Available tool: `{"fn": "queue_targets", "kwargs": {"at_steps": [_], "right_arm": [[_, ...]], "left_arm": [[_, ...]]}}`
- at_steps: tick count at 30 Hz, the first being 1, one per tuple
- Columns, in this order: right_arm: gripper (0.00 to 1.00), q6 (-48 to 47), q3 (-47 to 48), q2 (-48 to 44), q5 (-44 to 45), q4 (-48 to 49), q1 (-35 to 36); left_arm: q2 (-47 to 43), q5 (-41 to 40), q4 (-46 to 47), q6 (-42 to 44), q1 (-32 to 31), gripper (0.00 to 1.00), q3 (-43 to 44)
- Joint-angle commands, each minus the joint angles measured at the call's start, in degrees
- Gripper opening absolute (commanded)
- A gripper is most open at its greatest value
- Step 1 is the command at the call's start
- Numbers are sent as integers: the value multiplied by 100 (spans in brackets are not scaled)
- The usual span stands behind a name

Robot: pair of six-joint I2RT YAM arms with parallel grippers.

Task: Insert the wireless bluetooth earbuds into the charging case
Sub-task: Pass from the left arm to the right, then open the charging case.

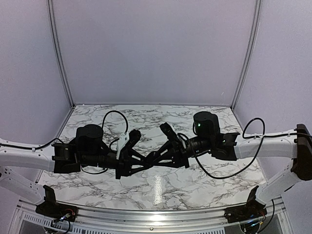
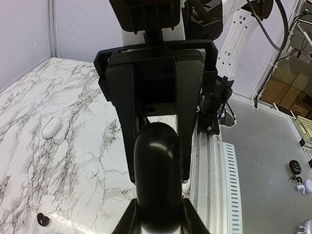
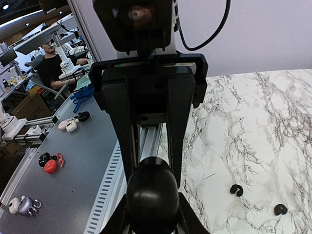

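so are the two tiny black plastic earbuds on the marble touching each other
Apart. Right wrist view shows bare marble tabletop between one earbud and the other earbud.

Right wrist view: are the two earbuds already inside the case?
No. Both earbuds lie on the table, apart from the case.

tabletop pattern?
The table is white marble with grey-black veining; it shows best in the right wrist view.
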Motion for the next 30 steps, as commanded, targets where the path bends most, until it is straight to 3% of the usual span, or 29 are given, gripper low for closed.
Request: {"fn": "queue_targets", "kwargs": {"at_steps": [1, 3, 6, 17, 30], "right_arm": [[7, 65, 237, 74, -86, -87, 36], [4, 86, 246, 81, -60, -58, 36], [0, 93, 274, 101, -86, -23, 36], [0, -79, 194, 5, -109, -59, 33], [0, -144, 119, 38, -90, -29, 37]], "left_arm": [[-56, -211, -60, 152, -8, 28, -11], [-59, -257, -60, 134, -13, 38, 10], [-41, -359, -59, 98, -4, 42, 65], [-264, -1308, -94, 17, 32, 41, -13], [-366, -1406, -114, -89, 174, 40, -93]]}}
